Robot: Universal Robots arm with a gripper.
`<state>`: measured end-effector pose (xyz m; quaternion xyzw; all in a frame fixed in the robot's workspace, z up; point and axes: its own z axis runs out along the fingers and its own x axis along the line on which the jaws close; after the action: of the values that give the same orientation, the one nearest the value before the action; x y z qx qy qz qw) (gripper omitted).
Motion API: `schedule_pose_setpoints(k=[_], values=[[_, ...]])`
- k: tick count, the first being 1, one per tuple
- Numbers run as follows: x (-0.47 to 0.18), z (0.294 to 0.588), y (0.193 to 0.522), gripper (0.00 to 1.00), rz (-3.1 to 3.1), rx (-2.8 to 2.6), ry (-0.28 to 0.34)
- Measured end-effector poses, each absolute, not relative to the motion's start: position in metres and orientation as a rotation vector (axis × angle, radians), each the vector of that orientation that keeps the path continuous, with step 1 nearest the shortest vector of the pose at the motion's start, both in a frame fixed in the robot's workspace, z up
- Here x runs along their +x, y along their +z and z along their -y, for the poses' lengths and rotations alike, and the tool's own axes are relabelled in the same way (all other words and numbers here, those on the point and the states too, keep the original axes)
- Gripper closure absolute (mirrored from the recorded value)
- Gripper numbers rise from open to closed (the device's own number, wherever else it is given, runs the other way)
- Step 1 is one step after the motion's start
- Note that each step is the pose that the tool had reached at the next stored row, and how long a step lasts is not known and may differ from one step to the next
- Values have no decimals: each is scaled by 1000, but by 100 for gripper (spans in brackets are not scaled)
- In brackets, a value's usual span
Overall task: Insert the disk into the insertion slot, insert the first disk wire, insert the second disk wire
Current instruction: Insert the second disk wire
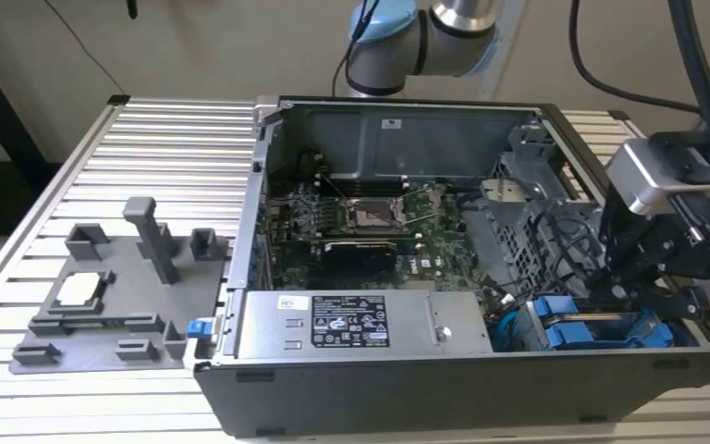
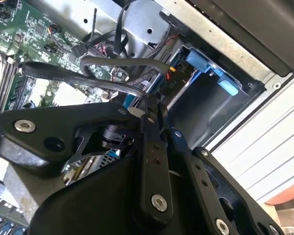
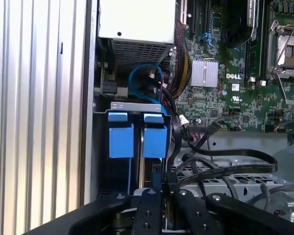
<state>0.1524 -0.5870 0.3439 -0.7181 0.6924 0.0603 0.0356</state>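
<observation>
The tool (image 1: 651, 287), its grip state unclear, hovers at the insertion slot (image 1: 602, 328) at five o'clock, where loose cables (image 3: 220, 164) could snag.

Exterior view high above open case (image 1: 256, 185), wrist views close, perhaps sharing blue carriers (image 3: 137, 139).

**Arm reaching down at the case's front corner**

The arm's grey and blue joint (image 1: 420, 42) stands behind the open computer case. Its black gripper (image 1: 651, 277) hangs at the case's corner on the exterior view's right, wrist tilted inward, linkages (image 2: 154, 161) drawn close together
</observation>
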Motion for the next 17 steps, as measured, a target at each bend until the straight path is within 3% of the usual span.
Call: schedule_pose_setpoints(k=[17], values=[[153,589,340,84,-2132,-2200,186]])
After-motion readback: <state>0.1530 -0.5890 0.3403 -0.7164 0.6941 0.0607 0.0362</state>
